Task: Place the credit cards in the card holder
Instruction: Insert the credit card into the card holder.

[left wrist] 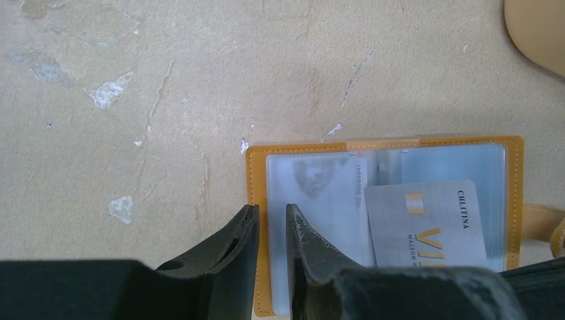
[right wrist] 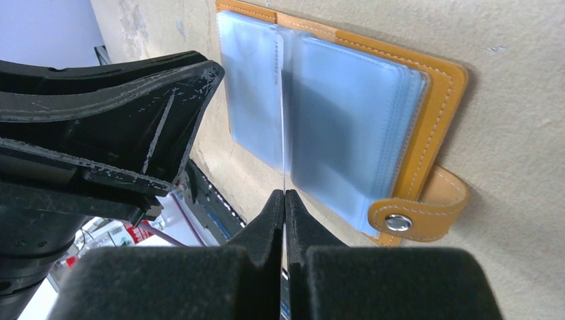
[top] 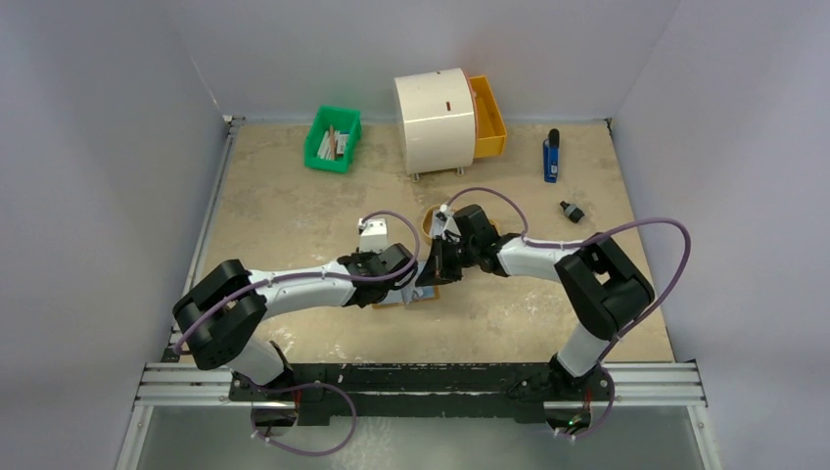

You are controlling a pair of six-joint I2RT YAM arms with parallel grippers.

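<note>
The card holder [left wrist: 380,144] lies open on the table, orange-tan rim around pale blue clear sleeves [right wrist: 353,113], snap strap to one side. A pale card with a faint face print [left wrist: 316,200] sits in its left sleeve. My right gripper [right wrist: 285,193] is shut on a thin grey credit card [left wrist: 426,223] with gold lettering, seen edge-on [right wrist: 284,133] in the right wrist view, its far end at the sleeves. My left gripper [left wrist: 271,208] hovers over the holder's left edge, jaws a little apart with nothing between them. Both grippers meet mid-table [top: 406,284] [top: 438,266].
An oval orange tray [left wrist: 536,30] sits just behind the holder. At the back stand a green bin [top: 333,137], a white drum [top: 436,119] with an orange drawer [top: 486,116], a blue object [top: 551,155] and a small black one [top: 572,211].
</note>
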